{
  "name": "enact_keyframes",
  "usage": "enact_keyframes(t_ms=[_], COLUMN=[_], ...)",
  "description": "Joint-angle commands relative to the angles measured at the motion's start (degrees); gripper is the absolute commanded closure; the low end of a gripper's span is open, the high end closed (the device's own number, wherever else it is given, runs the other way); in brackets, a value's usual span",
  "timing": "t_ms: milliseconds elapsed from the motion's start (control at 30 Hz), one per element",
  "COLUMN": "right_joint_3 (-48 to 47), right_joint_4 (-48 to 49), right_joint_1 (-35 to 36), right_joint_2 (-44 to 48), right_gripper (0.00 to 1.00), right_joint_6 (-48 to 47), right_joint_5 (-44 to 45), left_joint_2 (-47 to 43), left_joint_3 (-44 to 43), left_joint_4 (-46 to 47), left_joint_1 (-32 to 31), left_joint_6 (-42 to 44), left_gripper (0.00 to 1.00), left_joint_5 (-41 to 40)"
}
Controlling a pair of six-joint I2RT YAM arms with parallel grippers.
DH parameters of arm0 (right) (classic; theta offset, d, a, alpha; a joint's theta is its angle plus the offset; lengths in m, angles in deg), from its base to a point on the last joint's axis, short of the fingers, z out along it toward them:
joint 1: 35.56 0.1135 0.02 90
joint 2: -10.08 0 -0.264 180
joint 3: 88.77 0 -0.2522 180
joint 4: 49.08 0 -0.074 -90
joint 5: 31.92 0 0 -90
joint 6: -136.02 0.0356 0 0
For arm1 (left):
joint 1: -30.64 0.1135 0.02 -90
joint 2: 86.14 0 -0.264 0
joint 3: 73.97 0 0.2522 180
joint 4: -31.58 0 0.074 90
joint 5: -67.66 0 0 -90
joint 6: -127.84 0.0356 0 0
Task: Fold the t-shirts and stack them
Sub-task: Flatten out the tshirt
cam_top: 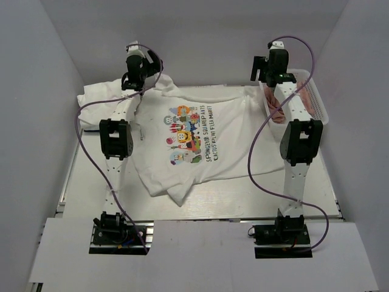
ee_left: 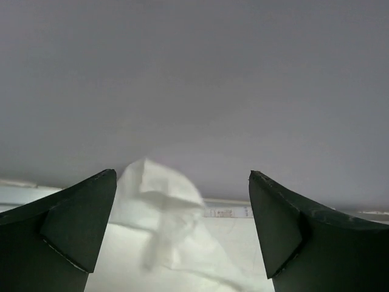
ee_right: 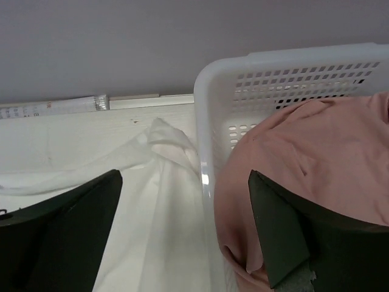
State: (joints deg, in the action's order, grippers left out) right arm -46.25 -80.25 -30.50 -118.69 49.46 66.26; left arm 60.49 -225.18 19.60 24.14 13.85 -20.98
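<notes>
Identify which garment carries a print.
The white t-shirt spread mid-table, with cartoon figures and dark lettering; the bunched white one far left and the pink one in the basket look plain.

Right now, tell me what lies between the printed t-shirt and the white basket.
Nothing; the right wrist view shows the printed t-shirt bunched against the white basket.

The table [cam_top: 228, 199] carried a printed shirt [cam_top: 200, 140], spread print-up across its middle, with a sleeve rumpled toward the near edge. A white shirt [cam_top: 97, 97] lay bunched at the far left corner, just beside the first. A basket [cam_top: 320, 104] stood at the far right corner.
</notes>
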Motion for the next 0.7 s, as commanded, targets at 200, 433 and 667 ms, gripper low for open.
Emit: enact_keyframes(t_ms=[200,433,667], right_joint_3=[11.6,37.9,60.4], right_joint_4=[-1.7,-0.4,1.7], right_joint_1=[3.4,7.5,8.5], right_joint_2=[16.0,31.6,42.0], right_gripper=[0.10,0.10,0.10], right_joint_6=[-0.9,4.0,10.4], right_joint_5=[-1.6,-5.5,-5.6], left_joint_2=[-15.5,-35.3,-53.8], left_joint_3=[7.4,34.5,64.9], left_joint_4=[-2.0,-8.4,-12.9], left_joint_1=[0.4,-0.9,-1.4], left_joint_6=[-1.5,-0.5,-4.1], left_gripper=[0.00,0.00,0.00], left_joint_5=[9.0,17.9,19.2])
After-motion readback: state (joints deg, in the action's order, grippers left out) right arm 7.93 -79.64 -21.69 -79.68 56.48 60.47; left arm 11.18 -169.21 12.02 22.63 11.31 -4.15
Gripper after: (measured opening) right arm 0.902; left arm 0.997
